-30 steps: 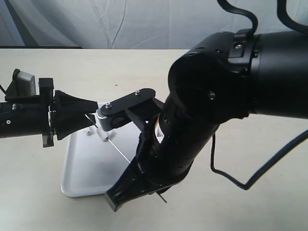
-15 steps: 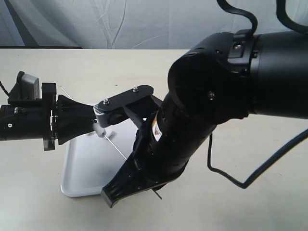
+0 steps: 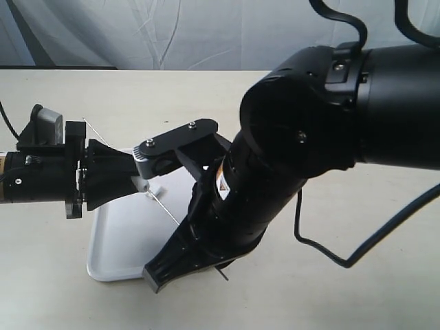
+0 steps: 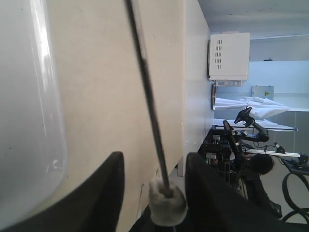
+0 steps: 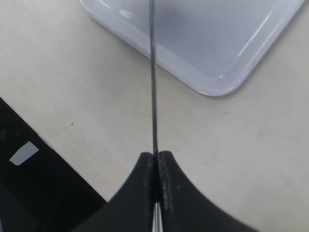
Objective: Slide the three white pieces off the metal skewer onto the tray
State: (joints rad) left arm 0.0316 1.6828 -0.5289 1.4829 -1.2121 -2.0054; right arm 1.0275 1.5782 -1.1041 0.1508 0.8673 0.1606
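Right claw (image 5: 155,155): mine, pinched tight on near end of metal skewer (image 5: 152,72). Skewer slants up and left over tray (image 3: 113,258). Left claw (image 4: 155,157) is part spread, fingers either side of one white piece (image 4: 167,208) threaded on skewer, gap showing on one side. Another white piece in sight. Sticker (image 3: 221,181) on my right arm too small to read. Tray sits on beige table (image 3: 48,275), left of centre.

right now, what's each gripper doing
Left gripper: jaws open, straddling the metal skewer, a white piece between them.
Right gripper: jaws shut on the metal skewer.
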